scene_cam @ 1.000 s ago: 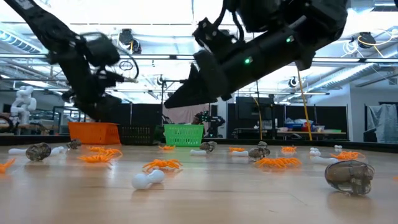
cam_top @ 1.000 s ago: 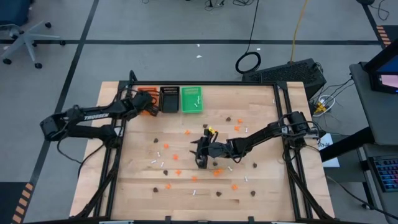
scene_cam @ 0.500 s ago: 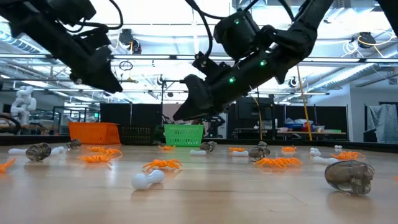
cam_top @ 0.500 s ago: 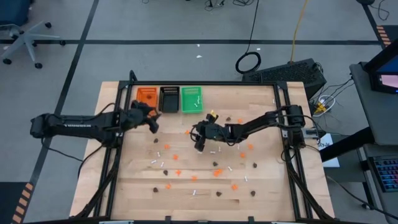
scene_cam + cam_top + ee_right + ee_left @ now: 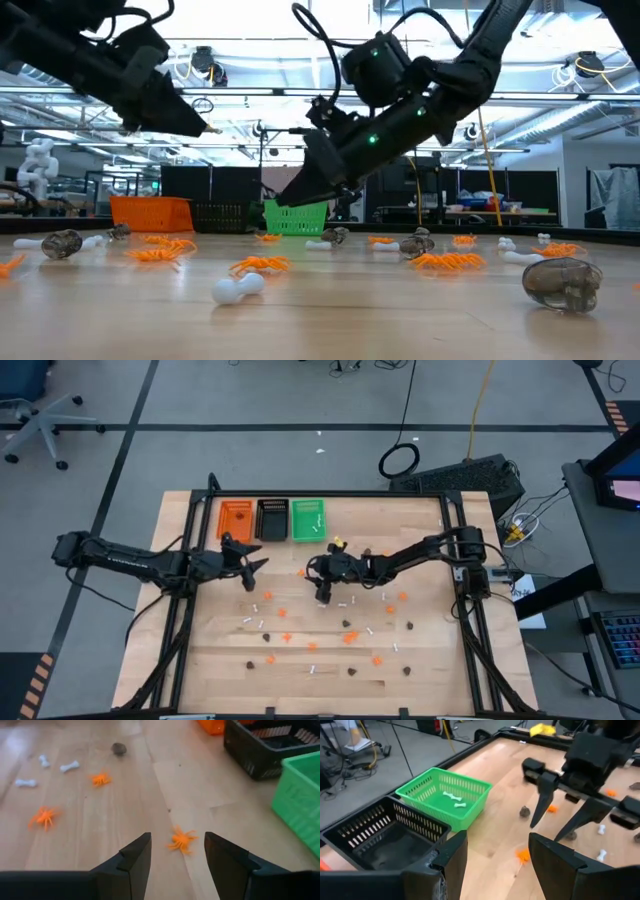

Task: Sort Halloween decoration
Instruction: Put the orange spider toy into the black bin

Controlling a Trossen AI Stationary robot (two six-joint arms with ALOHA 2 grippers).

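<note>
Wooden bench [image 5: 420,660], high view: orange, brown and white trinkets [image 5: 345,637] lie scattered, mostly in front of both claws, away from the trays. Right claw [image 5: 322,592] and left claw [image 5: 250,568] hang near each other; collision is a risk.

Low view: a brown trinket lies nearest the camera; lab racks and ceiling lights fill the room beyond.

Left wrist: fingers apart, empty; green tray [image 5: 445,797] ahead holds three bones.

Right wrist: fingers apart over an orange spider [image 5: 181,840]; its thin legs may slip free when pinched.
</note>
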